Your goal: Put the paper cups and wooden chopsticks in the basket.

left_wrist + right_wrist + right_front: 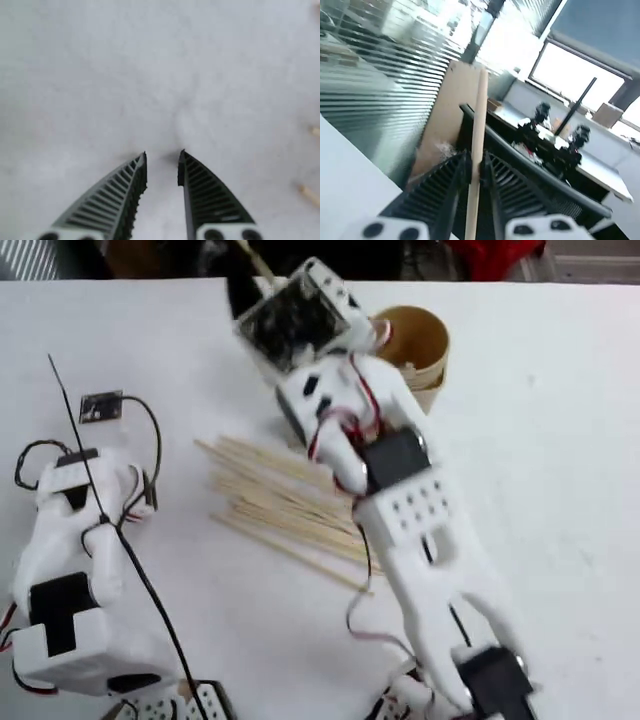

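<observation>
A loose pile of wooden chopsticks point(285, 502) lies on the white table at the middle. Stacked paper cups point(412, 352) stand behind it, partly hidden by the right arm. My right gripper point(476, 159) is raised over the table's far edge, tilted up toward the room, shut on one wooden chopstick point(478, 125) that sticks out past its fingertips. My left gripper point(162, 155) hangs open just over bare table to the left of the pile, nothing between its fingers. Two chopstick ends point(310, 194) lie off to its side.
The right arm point(400, 500) stretches from the near edge across the chopstick pile. The left arm point(70, 540) sits folded at the left with black cables point(130, 550) around it. Its small dark wrist camera board shows at its far end.
</observation>
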`<action>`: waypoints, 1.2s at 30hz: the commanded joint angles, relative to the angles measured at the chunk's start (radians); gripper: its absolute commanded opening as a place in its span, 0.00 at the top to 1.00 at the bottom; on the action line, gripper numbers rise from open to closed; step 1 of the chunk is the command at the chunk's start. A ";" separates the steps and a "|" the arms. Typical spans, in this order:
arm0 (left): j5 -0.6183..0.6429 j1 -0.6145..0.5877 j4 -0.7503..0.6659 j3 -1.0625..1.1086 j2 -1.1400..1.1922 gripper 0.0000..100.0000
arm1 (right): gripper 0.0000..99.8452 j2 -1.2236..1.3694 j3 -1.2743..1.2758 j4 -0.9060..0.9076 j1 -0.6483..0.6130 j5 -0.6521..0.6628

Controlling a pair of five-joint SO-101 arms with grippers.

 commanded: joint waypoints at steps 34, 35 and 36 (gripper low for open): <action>0.003 0.015 -0.014 -0.005 -0.004 0.88 | 0.98 -0.163 0.008 0.943 0.093 -0.232; 0.003 0.015 -0.014 -0.005 -0.004 0.88 | 0.98 -0.176 0.046 0.972 0.070 -0.201; 0.003 0.015 -0.014 -0.005 -0.004 0.88 | 0.98 -0.183 0.097 0.989 0.045 -0.160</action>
